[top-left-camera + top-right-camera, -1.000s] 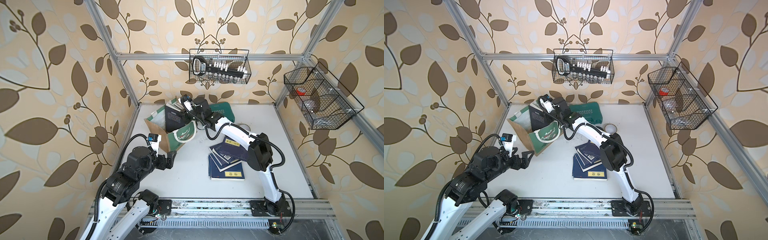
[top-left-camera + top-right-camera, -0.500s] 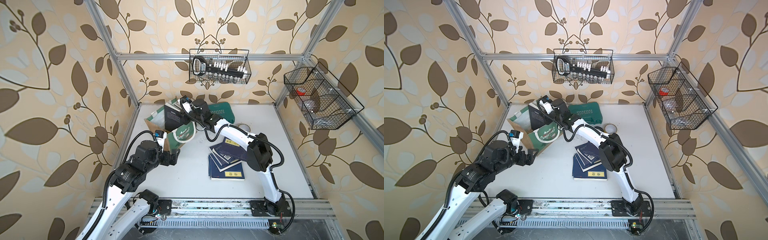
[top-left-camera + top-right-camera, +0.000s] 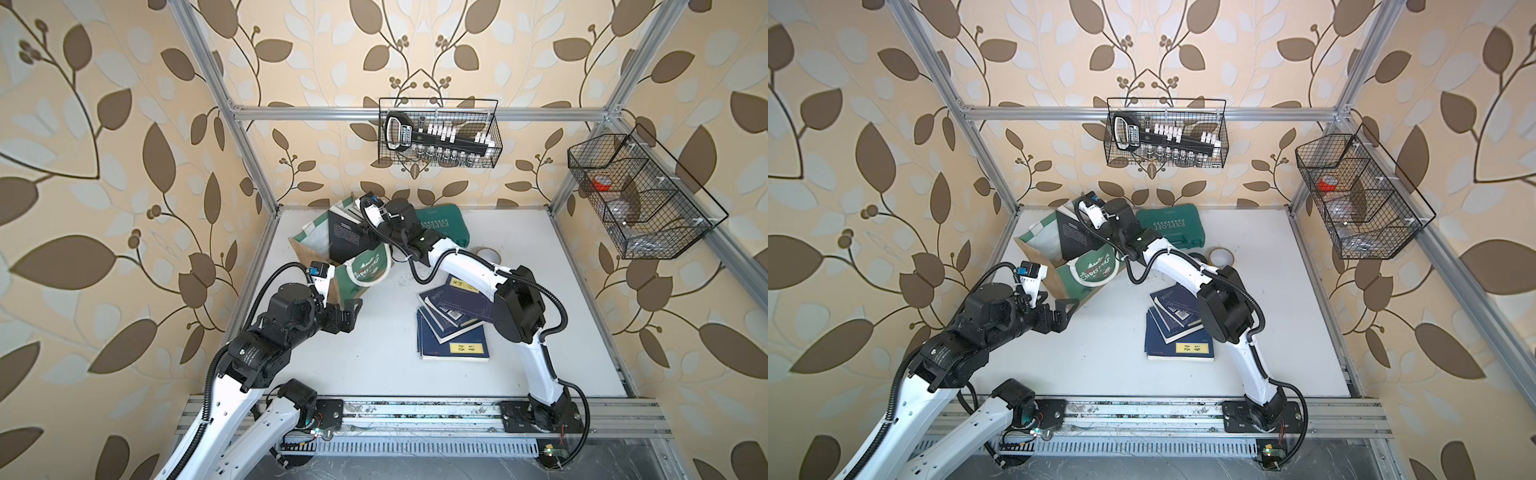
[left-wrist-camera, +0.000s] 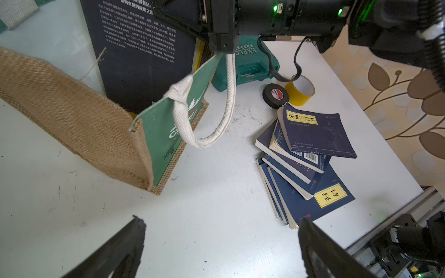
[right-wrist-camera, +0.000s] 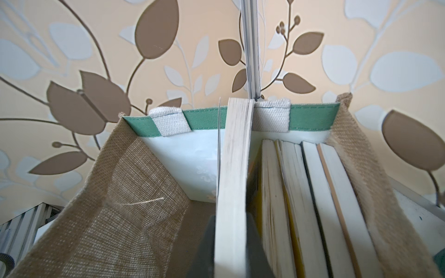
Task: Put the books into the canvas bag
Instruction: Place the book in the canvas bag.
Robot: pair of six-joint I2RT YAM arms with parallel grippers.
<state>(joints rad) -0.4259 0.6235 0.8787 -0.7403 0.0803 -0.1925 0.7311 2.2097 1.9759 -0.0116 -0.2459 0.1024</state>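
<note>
A: Right claw [image 5: 231,250]?
B: Clamped on dark book [image 5: 234,168], upright in canvas bag [image 4: 72,113], far left of worktop [image 3: 374,357], beside other books [image 5: 313,192]
A: Left claw [image 4: 221,231]?
B: Jaws apart, empty, just near side of bag; navy pile [image 3: 451,320] lies right of it

Rt wrist view: you're getting the right gripper [image 5: 231,250] only as dark blur either side of the dark book [image 5: 233,168], btm edge cutting it off. In both top views that book & the right arm [image 3: 465,266] are hiding its tips. Left wrist view is cropping the left gripper [image 4: 221,240] fingers [image 4: 125,248] at the btm edge. Right arm's elbow is covering part of the book pile [image 3: 436,340], and upper books are hiding lower covers. Tape roll [image 3: 490,251] is sitting half behind the right arm.
</note>
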